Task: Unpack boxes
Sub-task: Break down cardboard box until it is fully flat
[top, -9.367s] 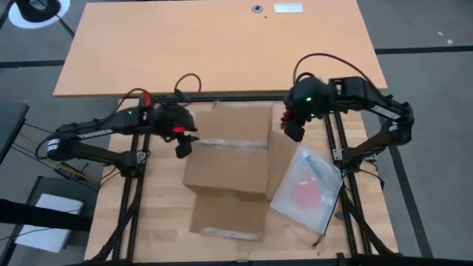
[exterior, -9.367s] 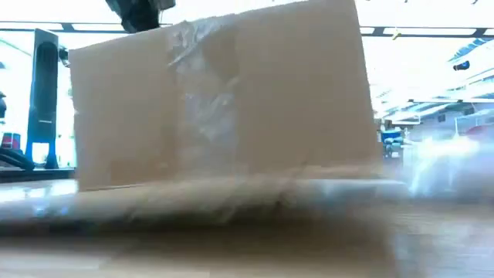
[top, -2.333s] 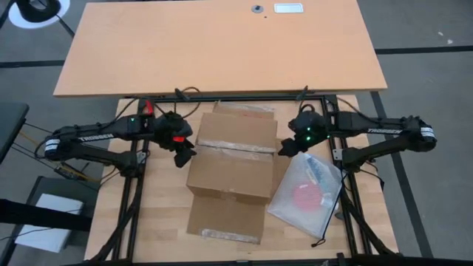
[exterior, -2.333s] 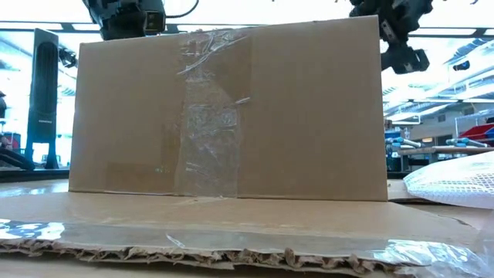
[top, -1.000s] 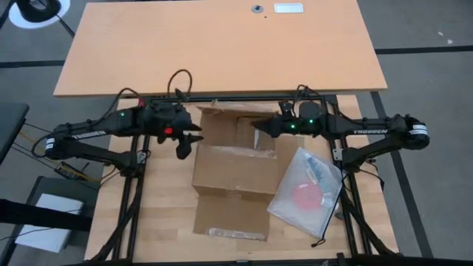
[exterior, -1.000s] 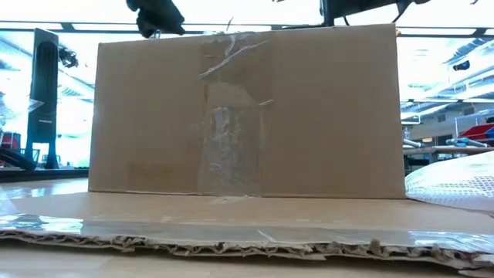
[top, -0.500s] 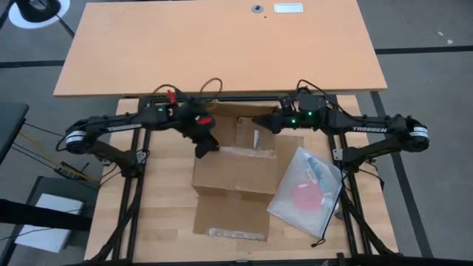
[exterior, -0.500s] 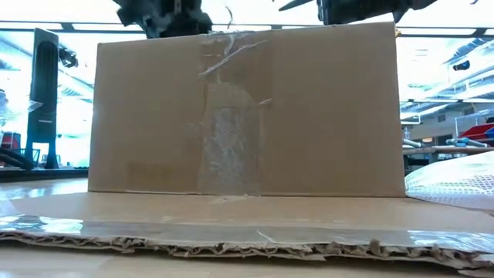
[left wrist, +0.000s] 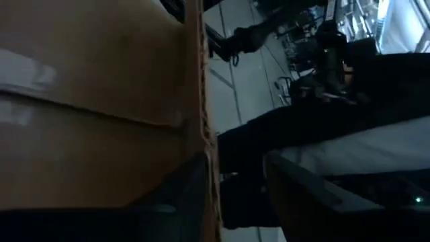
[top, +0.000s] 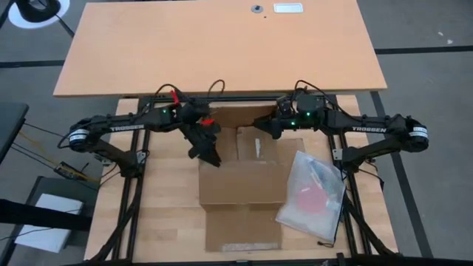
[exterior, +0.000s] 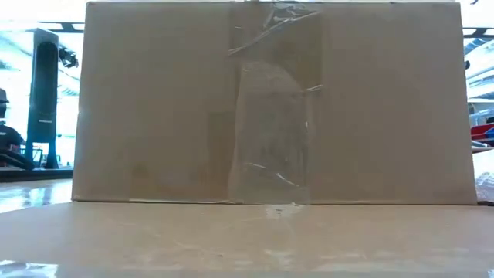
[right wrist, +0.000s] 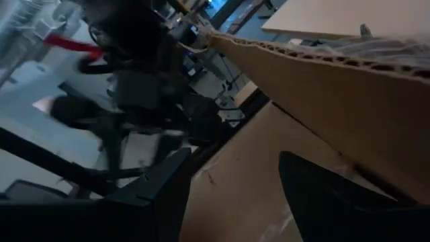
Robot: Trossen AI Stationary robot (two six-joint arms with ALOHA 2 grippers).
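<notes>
Here the carton (top: 240,171) sits between the spread left gripper (top: 209,155) and right gripper (top: 258,123)

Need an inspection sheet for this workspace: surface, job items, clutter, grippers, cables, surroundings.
Surface: light wood table.
Job's things: brown carton at centre, top flaps open, near flap lying flat on the table.
Clutter: clear plastic bag holding something red, beside the carton.
Grippers: left gripper open at the carton's left wall; right gripper open over the carton's far edge.
Cables: loops on both arms.
Surroundings: long tan desk behind, grey floor.
</notes>
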